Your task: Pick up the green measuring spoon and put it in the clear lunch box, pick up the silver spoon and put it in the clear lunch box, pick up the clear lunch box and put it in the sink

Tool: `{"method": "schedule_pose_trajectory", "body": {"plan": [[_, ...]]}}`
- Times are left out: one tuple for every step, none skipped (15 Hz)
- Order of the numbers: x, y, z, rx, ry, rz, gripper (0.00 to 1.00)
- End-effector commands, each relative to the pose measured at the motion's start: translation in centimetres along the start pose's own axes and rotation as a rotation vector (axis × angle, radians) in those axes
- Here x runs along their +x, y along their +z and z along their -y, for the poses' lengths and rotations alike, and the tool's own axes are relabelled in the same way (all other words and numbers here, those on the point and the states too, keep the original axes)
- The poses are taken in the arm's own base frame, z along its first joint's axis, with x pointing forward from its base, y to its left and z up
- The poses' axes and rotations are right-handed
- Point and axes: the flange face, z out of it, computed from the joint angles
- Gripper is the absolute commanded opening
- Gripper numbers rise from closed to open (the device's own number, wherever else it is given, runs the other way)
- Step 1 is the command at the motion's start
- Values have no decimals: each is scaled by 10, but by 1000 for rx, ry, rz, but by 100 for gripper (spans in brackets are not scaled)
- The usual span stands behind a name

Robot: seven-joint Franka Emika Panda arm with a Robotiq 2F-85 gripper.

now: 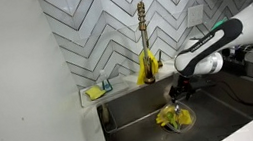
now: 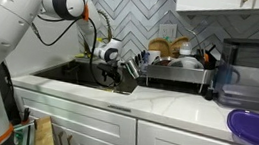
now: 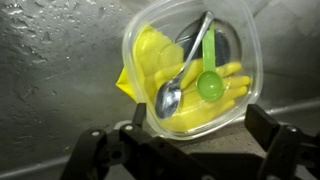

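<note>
While your gripper [image 3: 190, 138] hangs just over the sink [image 3: 60, 60], its fingers [image 3: 100, 150] stand wide apart, with nothing clamped between them. In the wrist view you look straight down on the box [image 3: 243, 45], which rests on the grey sink floor just beyond the fingertips. Whether a finger touches the box's near rim, you cannot tell from here.

Inside the box the silver spoon [image 3: 185, 65] lies slantwise, bowl toward you and handle running up to the far rim. The green spoon [image 3: 209, 80] lies just beside it, its round bowl near the silver bowl and its handle pointing away from you. Both rest on a yellow rubber glove [image 3: 150, 55] that fills most of the box, and one corner of it sticks out past the box's edge.

In an exterior view your gripper [image 1: 178, 95] points down into the sink [image 1: 132, 110], directly above the box [image 1: 174, 119], which sits on the basin floor well forward of the faucet [image 1: 142, 28]. A sponge [image 1: 94, 91] rests on the ledge near the sink's back corner.
</note>
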Motion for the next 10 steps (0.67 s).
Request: {"method": "schedule_pose_trajectory", "body": {"plan": [[-24,-39,15,-96,19,33,100],[-28,-50,19,-127,18,40,100],[-33,-61,27,-153,7,53,100],[-37,-69,32,-181,-3,61,99],[-43,-81,40,-215,-13,72,100],[-49,-91,48,-247,-20,81,100],[-54,-101,55,-280,-24,87,100],[-60,-108,60,-313,-32,93,100],[-66,-119,67,-346,-33,97,100],[-70,-128,73,-371,-34,98,100]]}}
